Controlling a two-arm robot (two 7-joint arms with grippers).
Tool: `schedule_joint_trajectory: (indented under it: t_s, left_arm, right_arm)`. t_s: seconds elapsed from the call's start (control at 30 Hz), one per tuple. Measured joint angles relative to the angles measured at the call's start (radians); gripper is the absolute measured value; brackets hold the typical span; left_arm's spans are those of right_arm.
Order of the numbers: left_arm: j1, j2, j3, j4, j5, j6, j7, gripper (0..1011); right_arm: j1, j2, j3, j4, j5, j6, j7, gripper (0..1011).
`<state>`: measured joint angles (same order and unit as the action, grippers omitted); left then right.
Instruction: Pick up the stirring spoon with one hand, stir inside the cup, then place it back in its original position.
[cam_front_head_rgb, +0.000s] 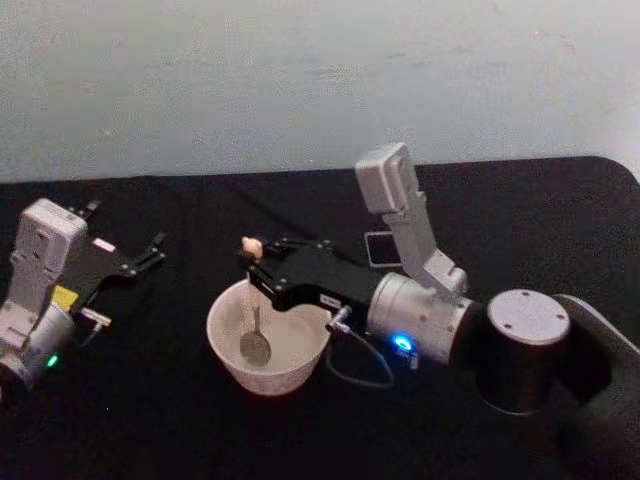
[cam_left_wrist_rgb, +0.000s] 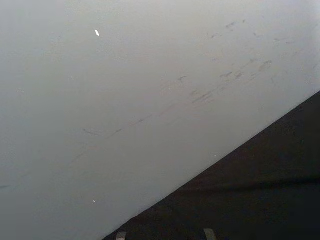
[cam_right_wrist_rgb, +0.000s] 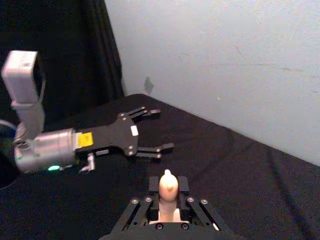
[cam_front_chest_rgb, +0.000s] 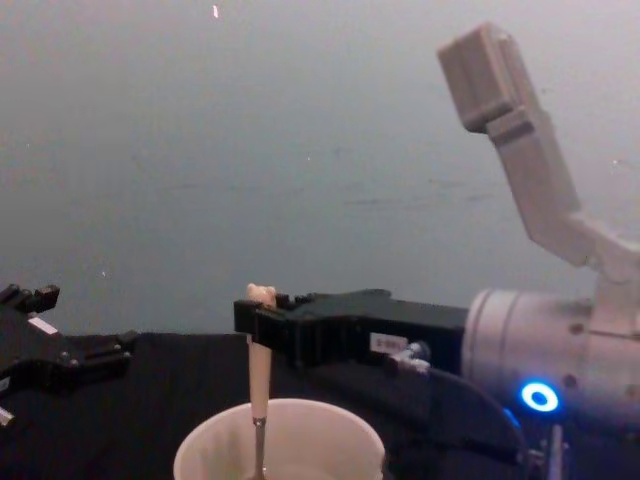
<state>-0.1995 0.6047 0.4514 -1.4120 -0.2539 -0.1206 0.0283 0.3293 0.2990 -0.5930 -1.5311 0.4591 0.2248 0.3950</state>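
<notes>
In the head view, the right gripper is clenched on the tapered handle of the stirring spoon, just under the bear head. The spoon stands nearly upright with its metal bowl down inside the cup, which sits on the black table. The dark grey holder stands behind the right arm, near the cup but not touching it. The left gripper lies over the table's left side, its 2 fingers spread, well apart from the cup.

The left wrist view looks along the table toward a pale wall.

In the right wrist view, the spoon's bear head pokes up between the right gripper's closed fingers. The left gripper is farther off, released and holding nothing.

In the chest view, the right gripper grips the spoon above the cup, its neck dipping below the rim. The left gripper sits at the left edge.
</notes>
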Motion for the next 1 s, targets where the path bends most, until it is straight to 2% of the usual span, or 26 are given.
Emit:
schedule_joint_trajectory:
  t_s: [0.17, 0.43, 0.77, 1.0]
  left_arm:
    - [0.0, 0.0, 0.0, 0.0, 0.0, 0.0, 0.0, 1001]
    - [0.0, 0.0, 0.0, 0.0, 0.0, 0.0, 0.0, 1001]
    - [0.0, 0.0, 0.0, 0.0, 0.0, 0.0, 0.0, 1001]
    - [0.0, 0.0, 0.0, 0.0, 0.0, 0.0, 0.0, 1001]
  right_arm:
    - [0.032, -0.036, 0.007, 0.055, -0.013, 0.0, -0.019, 213]
    - [0.049, -0.05, 0.038, 0.088, -0.022, -0.001, -0.039, 213]
    - [0.018, -0.009, 0.076, 0.044, -0.02, -0.001, -0.027, 213]
    - [-0.022, 0.051, 0.086, -0.018, 0.001, 0.005, 0.015, 213]
